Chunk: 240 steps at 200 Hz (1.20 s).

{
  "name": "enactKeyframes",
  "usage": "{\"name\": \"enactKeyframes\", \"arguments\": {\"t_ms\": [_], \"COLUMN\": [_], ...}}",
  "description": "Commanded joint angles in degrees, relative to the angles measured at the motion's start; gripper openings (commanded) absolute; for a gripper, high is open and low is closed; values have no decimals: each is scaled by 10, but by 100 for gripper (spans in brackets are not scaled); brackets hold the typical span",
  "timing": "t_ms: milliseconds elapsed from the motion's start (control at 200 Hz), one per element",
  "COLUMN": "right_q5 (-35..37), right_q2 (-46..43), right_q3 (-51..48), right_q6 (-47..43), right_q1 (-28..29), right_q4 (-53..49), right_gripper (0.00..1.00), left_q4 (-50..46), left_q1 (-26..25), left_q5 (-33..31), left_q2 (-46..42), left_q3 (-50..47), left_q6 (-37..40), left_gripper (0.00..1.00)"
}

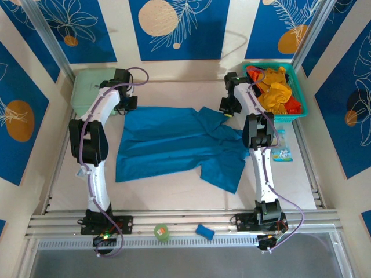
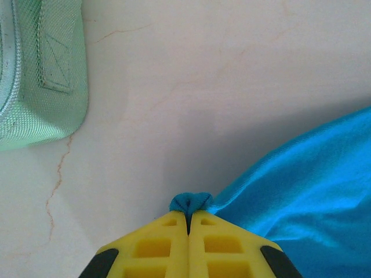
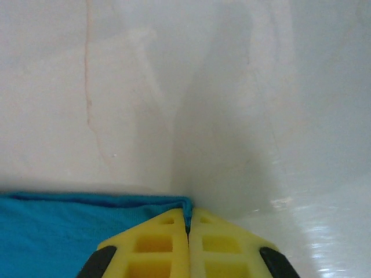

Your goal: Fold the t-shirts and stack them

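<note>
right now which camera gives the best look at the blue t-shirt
The top external view: the whole blue t-shirt lies spread between the arms. The left wrist view shows a tuft pinched in the shut left gripper; the right wrist view, a flat corner caught in the shut right gripper.

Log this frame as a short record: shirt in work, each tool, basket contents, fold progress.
shirt in work: blue t-shirt, spread out on the table
left tool: shut, pinching a far corner of the blue t-shirt, beside the mint-green case
right tool: shut on the shirt's other far corner, on the basket side
teal basket: holds a yellow-orange t-shirt and a red-orange t-shirt, crumpled
fold progress: no fold made yet
</note>
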Motion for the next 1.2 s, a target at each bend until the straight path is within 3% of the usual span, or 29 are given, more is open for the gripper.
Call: {"name": "enactKeyframes", "arguments": {"t_ms": [0,145,280,610,815,1016,1196], "right_q5": [-27,-16,2,68,97,63,7], "right_q2": [18,-38,-147,-516,-703,-822,-847], "right_q3": [-10,-1,-14,-133,-153,-107,17], "right_q6": [-1,-16,-43,-150,-210,-206,-194], "right_q1": [11,12,16,65,126,158,158], "right_q4": [-10,-8,1,41,47,21,-48], "right_gripper": [0,0,0,0,0,0,0], "left_q4": [1,-7,-31,-149,-176,-178,-175], "left_q1": [-4,-8,-20,-28,-27,-27,-27], "left_q5": [-2,6,6,3,67,100,76], "left_q2": [-9,-26,-72,-241,-368,-498,-603], "left_q3": [-1,14,57,183,178,157,158], "left_q6": [2,-5,-10,-33,-23,-7,-2], "left_gripper": [0,0,0,0,0,0,0]}}
